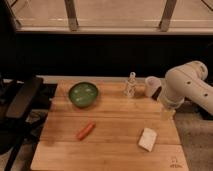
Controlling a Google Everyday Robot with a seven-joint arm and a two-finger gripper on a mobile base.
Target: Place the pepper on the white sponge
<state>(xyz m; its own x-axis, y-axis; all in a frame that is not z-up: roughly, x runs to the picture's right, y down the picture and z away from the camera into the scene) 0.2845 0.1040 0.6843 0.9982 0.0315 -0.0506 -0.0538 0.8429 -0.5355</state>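
Observation:
The orange-red pepper (85,130) lies flat on the wooden table (110,150), left of centre. The white sponge (147,139) lies flat on the table to the pepper's right, near the front right. The two are apart. My gripper (167,112) hangs from the white arm (186,85) at the table's right edge, above and behind the sponge and far from the pepper. Nothing shows in it.
A green bowl (83,93) stands at the back left of the table. A clear bottle (131,85) and a white cup (151,86) stand at the back right, close to the arm. A dark chair (22,97) stands left of the table.

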